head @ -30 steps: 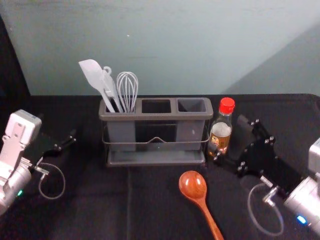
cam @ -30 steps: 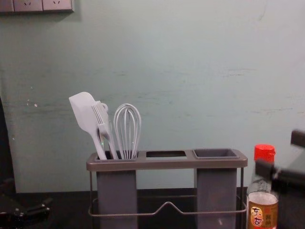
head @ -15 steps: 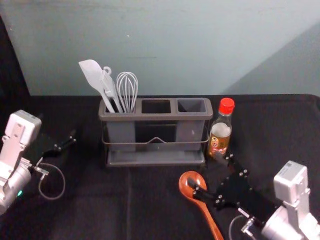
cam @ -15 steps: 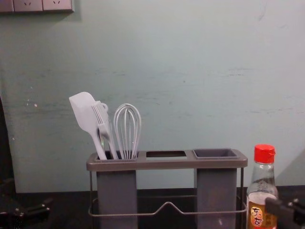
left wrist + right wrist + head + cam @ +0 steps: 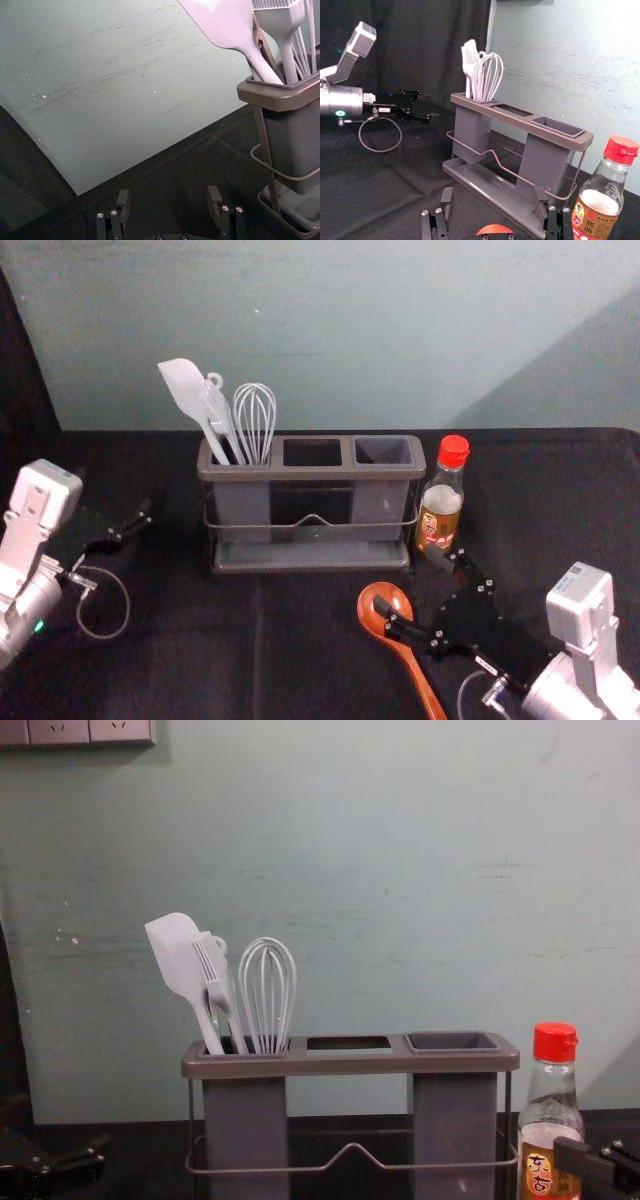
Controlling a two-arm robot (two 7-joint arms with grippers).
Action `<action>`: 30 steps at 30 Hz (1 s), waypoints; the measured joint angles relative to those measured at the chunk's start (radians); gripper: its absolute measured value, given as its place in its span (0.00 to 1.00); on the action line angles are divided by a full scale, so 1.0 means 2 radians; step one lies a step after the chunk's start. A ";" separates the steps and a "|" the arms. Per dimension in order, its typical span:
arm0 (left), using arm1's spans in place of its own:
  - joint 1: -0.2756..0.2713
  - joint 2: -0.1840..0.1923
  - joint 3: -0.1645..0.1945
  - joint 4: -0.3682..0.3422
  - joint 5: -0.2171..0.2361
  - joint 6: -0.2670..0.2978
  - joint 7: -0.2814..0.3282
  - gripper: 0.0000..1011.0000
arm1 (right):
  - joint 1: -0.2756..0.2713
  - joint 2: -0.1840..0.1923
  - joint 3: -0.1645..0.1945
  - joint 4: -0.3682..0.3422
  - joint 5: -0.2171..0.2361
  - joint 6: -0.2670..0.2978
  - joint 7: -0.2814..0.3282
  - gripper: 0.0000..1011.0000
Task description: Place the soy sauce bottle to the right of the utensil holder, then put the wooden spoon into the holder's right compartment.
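The wooden spoon (image 5: 417, 671) lies flat in the lower middle of the head view, bowl (image 5: 397, 595) uppermost, handle slanting down and rightward to the bottom edge. The right gripper (image 5: 404, 579) is the nearer one, reaching in from the lower right with its fingers spread and nothing between them; one fingertip overlaps the bowl in that view, though whether it touches cannot be told. Most of the handle lies below the fingers in the frame, so the coming grasp probably calls for drawing back towards the lower edge and turning to close across that slanting length; closing from here could nudge the round bowl instead. Above the other fingertip, the soy sauce bottle (image 5: 441, 502) stands upright just beside the utensil holder (image 5: 310, 474), on its right, so that half of the job looks done. The holder's right compartment (image 5: 383, 451), up and slightly left of the bowl, has no utensil in it. The left gripper (image 5: 168, 200) waits at the frame's left, parted and holding nothing.
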 joint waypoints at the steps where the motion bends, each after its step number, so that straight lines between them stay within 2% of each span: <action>1: 0.000 0.000 0.000 0.000 0.000 0.000 0.000 1.00 | 0.000 0.000 0.000 0.000 0.000 0.000 0.000 0.99; 10: 0.000 0.000 0.000 0.000 0.000 0.000 0.000 1.00 | 0.000 0.000 0.000 -0.001 -0.002 0.003 -0.003 0.99; 12: 0.000 0.000 0.000 0.000 0.000 0.000 0.000 1.00 | -0.003 -0.003 0.000 -0.008 -0.016 0.030 -0.019 0.99; 13: 0.000 0.000 0.000 0.000 0.000 0.000 0.000 1.00 | -0.003 -0.003 0.000 -0.008 -0.016 0.030 -0.019 0.99; 15: 0.000 0.000 0.000 0.000 0.000 0.000 0.000 1.00 | -0.010 -0.004 0.000 -0.027 -0.030 0.070 -0.035 0.99; 16: 0.000 0.000 0.000 0.000 0.000 0.000 0.000 1.00 | -0.018 -0.005 -0.001 -0.046 -0.043 0.109 -0.050 0.99; 17: 0.000 0.000 0.000 0.000 0.000 0.000 0.000 1.00 | -0.018 -0.005 -0.001 -0.046 -0.043 0.109 -0.050 0.99; 18: 0.000 0.000 0.000 0.000 0.000 0.000 0.000 1.00 | -0.030 -0.010 -0.001 -0.077 -0.064 0.168 -0.076 0.99; 19: 0.000 0.000 0.000 0.000 0.000 0.000 0.000 1.00 | -0.036 -0.016 -0.001 -0.093 -0.074 0.202 -0.089 0.99; 20: 0.000 0.000 0.000 0.000 0.000 0.000 0.000 1.00 | -0.038 -0.018 -0.001 -0.101 -0.077 0.220 -0.094 0.99; 21: 0.000 0.000 0.000 0.000 0.000 0.000 0.000 1.00 | -0.040 -0.023 0.000 -0.115 -0.081 0.255 -0.101 0.99; 22: 0.000 0.000 0.000 0.000 0.000 0.000 0.000 1.00 | -0.040 -0.023 0.000 -0.115 -0.081 0.255 -0.101 0.99; 23: 0.000 0.000 0.000 0.000 0.000 0.000 0.000 1.00 | -0.040 -0.029 0.000 -0.130 -0.085 0.296 -0.109 0.99; 24: 0.000 0.000 0.000 0.000 0.000 0.000 0.000 1.00 | -0.040 -0.029 0.000 -0.130 -0.085 0.296 -0.109 0.99; 25: 0.000 0.000 0.000 0.000 0.000 0.000 0.000 1.00 | -0.037 -0.037 0.000 -0.151 -0.091 0.362 -0.115 0.99; 26: 0.000 0.000 0.000 0.000 0.000 0.000 0.000 1.00 | -0.035 -0.040 -0.001 -0.158 -0.092 0.383 -0.115 0.99; 27: 0.000 0.000 0.000 0.000 0.000 0.000 0.000 1.00 | -0.029 -0.045 -0.001 -0.166 -0.092 0.420 -0.115 0.99; 29: 0.000 0.000 0.000 0.000 0.000 0.000 0.000 1.00 | -0.029 -0.045 -0.001 -0.166 -0.092 0.420 -0.115 0.99; 30: 0.000 0.000 0.000 0.000 0.000 0.000 0.000 1.00 | -0.017 -0.052 -0.001 -0.175 -0.091 0.471 -0.111 0.99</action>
